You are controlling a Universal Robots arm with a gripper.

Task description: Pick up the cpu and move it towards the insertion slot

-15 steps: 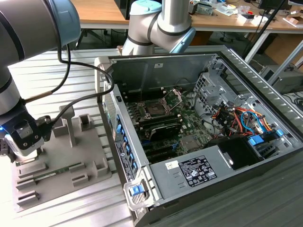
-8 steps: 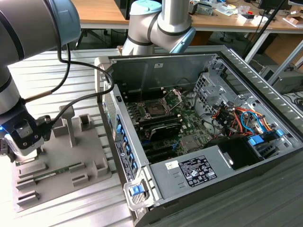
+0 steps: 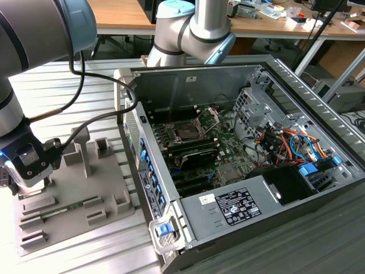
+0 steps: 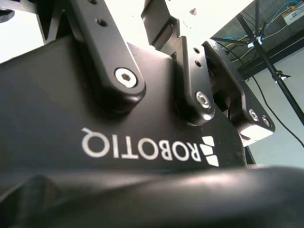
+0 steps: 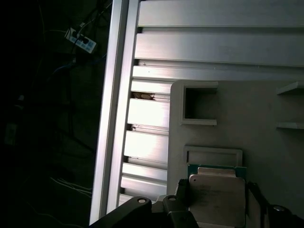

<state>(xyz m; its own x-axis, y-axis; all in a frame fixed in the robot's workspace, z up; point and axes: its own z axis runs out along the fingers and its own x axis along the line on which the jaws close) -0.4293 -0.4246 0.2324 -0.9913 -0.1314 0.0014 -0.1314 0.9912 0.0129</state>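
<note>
One cpu (image 5: 217, 197), one insertion slot (image 3: 187, 132)

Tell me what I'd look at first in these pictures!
The big open computer case on the exterior view's right, with the shiny insertion slot in the middle of its board. On that view's left, the gripper hangs low over the grey tray. In the first wrist view, the pale cpu is held between the gripper's fingers over that tray.

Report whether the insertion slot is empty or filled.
Empty: the insertion slot shows a bare dark centre; the cpu is over the grey tray.
</note>
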